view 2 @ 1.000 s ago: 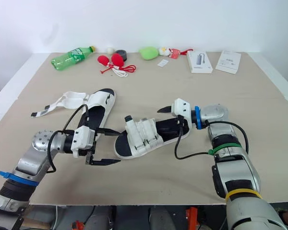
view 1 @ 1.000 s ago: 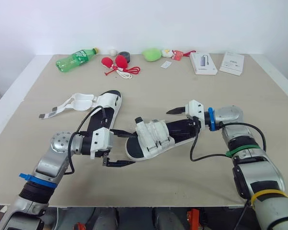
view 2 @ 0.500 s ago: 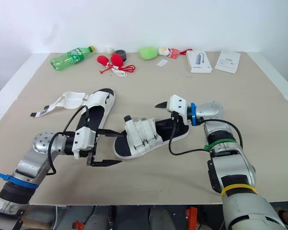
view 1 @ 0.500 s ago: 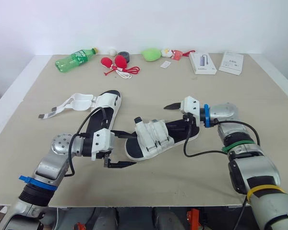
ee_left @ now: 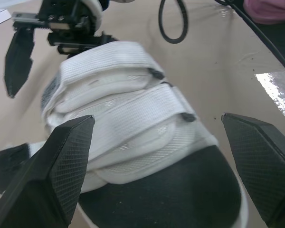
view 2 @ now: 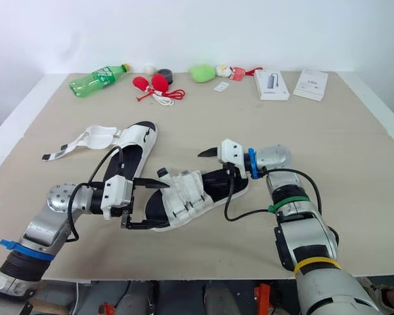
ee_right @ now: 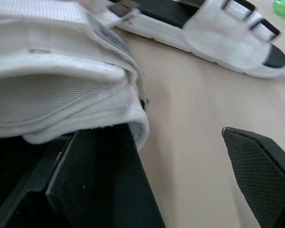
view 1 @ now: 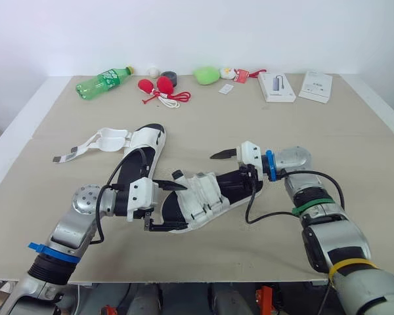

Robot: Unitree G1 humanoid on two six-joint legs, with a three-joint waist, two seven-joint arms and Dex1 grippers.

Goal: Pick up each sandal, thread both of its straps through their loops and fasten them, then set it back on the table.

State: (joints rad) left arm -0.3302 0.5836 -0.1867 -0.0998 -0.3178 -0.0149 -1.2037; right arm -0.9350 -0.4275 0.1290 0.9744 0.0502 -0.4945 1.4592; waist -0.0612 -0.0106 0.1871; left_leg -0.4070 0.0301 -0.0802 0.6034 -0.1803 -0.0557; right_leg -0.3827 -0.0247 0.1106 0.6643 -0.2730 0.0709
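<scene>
The sandal (view 1: 207, 197) with both straps lying closed across it sits near the middle of the table (view 1: 249, 118), its strapped end pointing to 8 o'clock and its bare black footbed to 2 o'clock. The left gripper (view 1: 178, 206) is spread wide at that strapped end, one finger on each side and neither pressing; the right gripper (view 1: 226, 169) is also released at the 2 o'clock end, one finger lying on the footbed and the other raised clear. The second sandal (view 1: 144, 146) lies at 10 o'clock from the first, its straps (view 1: 108, 139) loose.
</scene>
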